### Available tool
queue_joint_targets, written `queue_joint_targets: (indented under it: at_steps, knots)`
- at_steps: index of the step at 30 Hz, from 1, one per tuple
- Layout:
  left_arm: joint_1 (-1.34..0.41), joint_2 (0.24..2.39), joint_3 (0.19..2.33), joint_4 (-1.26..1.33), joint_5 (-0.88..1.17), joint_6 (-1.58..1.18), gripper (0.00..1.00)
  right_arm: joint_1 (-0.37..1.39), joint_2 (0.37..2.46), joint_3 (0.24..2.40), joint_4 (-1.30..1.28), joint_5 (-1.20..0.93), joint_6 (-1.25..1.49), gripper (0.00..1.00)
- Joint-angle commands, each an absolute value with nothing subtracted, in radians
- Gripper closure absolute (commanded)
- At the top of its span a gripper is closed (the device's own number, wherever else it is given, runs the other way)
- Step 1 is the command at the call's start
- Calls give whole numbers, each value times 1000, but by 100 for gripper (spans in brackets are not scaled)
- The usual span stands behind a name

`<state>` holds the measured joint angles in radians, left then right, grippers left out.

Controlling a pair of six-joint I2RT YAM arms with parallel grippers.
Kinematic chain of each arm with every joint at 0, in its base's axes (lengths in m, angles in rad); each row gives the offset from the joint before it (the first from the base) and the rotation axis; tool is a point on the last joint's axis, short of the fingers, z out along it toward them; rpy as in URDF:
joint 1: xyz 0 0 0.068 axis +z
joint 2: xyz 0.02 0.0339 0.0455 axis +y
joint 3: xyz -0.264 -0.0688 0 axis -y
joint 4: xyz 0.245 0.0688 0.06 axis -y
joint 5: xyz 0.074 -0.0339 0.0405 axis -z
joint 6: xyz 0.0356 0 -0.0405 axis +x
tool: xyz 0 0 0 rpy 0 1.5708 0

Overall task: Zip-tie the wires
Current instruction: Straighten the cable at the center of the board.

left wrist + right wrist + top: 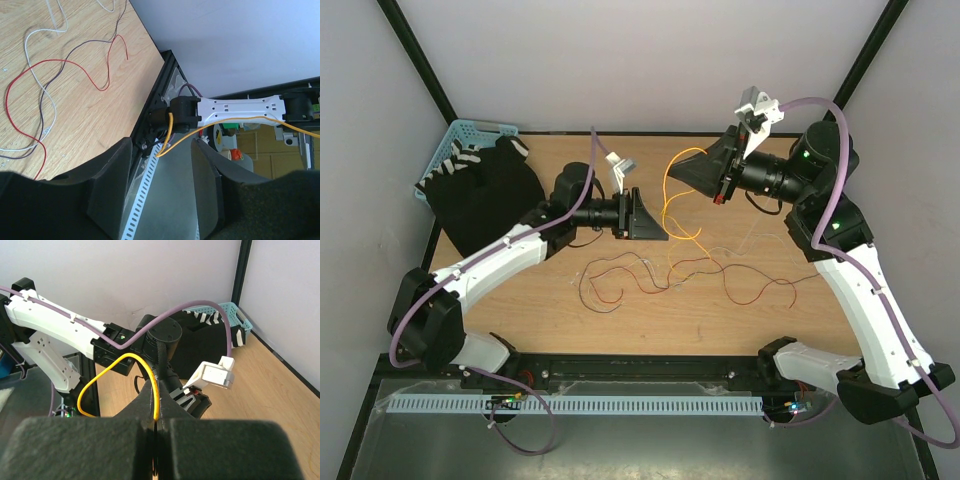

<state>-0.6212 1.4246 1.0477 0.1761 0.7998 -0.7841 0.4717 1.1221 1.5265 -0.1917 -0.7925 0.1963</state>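
My right gripper (682,172) is shut on a yellow wire (667,197) and holds it above the table's back middle. In the right wrist view the wire (107,367) arcs out of the closed gripper (156,416). My left gripper (655,220) is open and points at the hanging wire. In the left wrist view the wire's loose end (161,154) shows in the gap of the open gripper (162,146), touching neither finger. Red (610,292), purple (655,280) and thin white (725,250) wires lie tangled on the wooden table (550,300). I cannot make out a zip tie.
A blue basket (457,145) and a black cloth (485,200) sit at the back left corner. A black rail (650,368) and a white perforated strip (580,405) run along the near edge. Dark frame posts stand at the back corners.
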Motion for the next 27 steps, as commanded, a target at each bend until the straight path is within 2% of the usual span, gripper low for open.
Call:
queue_joint_targets:
  at_steps: [1,14,23,27]
  knots:
    - [-622,1400,1038,175,796,-761,48,477,1101,1522,-168,-784,184,100]
    - [-658,1416,1065,164,793,-750,47,476,1105,1517,-168,-770,183,100]
    - [-659,1360,1055,11,718,-666,47,477,1109,1513,-171,-755,176,100]
    - [-662,1362,1056,8,718,-663,54,476,1113,1513,-173,-751,176,100]
